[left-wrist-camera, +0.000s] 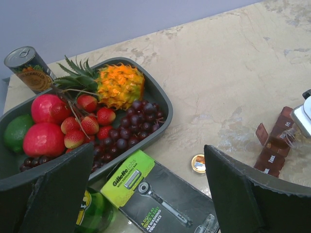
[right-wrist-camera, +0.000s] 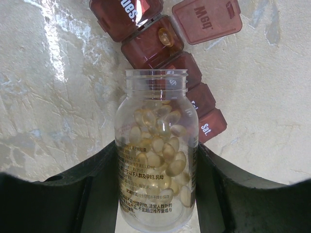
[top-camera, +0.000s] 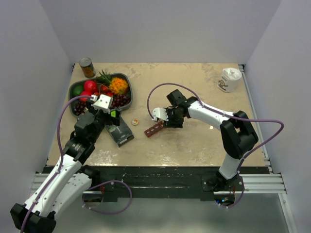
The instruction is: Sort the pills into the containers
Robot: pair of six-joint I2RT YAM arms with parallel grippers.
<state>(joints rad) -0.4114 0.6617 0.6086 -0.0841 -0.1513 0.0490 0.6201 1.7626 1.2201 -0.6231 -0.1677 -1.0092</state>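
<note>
My right gripper (right-wrist-camera: pixel 156 145) is shut on a small clear bottle (right-wrist-camera: pixel 156 160) full of yellowish pills (right-wrist-camera: pixel 160 145), its open mouth pointing at the containers. The containers are a dark red strip of compartments (right-wrist-camera: pixel 163 46); one compartment is open with its lid (right-wrist-camera: pixel 206 19) flipped back and a single pill (right-wrist-camera: pixel 165 36) inside. In the top view the right gripper (top-camera: pixel 164 121) hovers just above the strip (top-camera: pixel 154 129). The strip also shows in the left wrist view (left-wrist-camera: pixel 274 145). My left gripper (left-wrist-camera: pixel 149 150) is open and empty over a razor box, near the fruit bowl (top-camera: pixel 108 114).
A dark fruit bowl (top-camera: pixel 77 88) sits back left, with a tin can (top-camera: pixel 87 67) behind it. A black and green razor box (top-camera: pixel 120 131) and a green bottle (left-wrist-camera: pixel 95 213) lie under the left gripper. A small yellow cap (top-camera: pixel 136 121) lies between box and strip. A white cup (top-camera: pixel 229 79) stands back right.
</note>
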